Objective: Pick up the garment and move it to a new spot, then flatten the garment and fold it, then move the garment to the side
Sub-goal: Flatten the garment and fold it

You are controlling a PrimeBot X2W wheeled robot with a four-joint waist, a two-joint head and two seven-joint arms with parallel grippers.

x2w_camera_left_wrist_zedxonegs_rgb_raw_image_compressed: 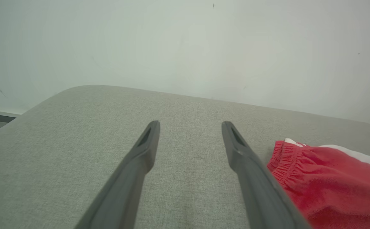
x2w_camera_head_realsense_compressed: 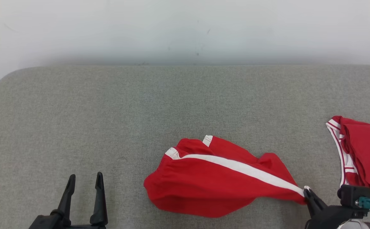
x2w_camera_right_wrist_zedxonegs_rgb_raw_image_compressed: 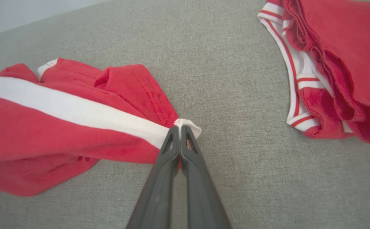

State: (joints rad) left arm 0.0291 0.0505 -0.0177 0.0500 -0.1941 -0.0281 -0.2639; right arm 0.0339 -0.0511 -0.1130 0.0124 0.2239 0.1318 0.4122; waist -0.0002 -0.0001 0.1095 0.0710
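Note:
The garment [x2w_camera_head_realsense_compressed: 210, 181] is a pair of red shorts with a white side stripe, lying bunched on the grey padded table, near its front edge right of centre. My right gripper [x2w_camera_head_realsense_compressed: 307, 190] is shut on the garment's hem corner where the white stripe ends; the right wrist view shows the same pinch [x2w_camera_right_wrist_zedxonegs_rgb_raw_image_compressed: 179, 128] with the garment [x2w_camera_right_wrist_zedxonegs_rgb_raw_image_compressed: 60, 127] stretched away to the left. My left gripper [x2w_camera_head_realsense_compressed: 83, 181] stands open at the lower left, apart from the cloth. In the left wrist view it [x2w_camera_left_wrist_zedxonegs_rgb_raw_image_compressed: 190, 125] holds nothing, with the garment's waistband [x2w_camera_left_wrist_zedxonegs_rgb_raw_image_compressed: 325, 181] to its right.
A second red garment with red-and-white trim [x2w_camera_head_realsense_compressed: 361, 152] lies at the table's right edge, also seen in the right wrist view [x2w_camera_right_wrist_zedxonegs_rgb_raw_image_compressed: 331, 63]. The grey table [x2w_camera_head_realsense_compressed: 108, 111] spreads bare to the left and back. A pale wall [x2w_camera_head_realsense_compressed: 185, 28] rises behind it.

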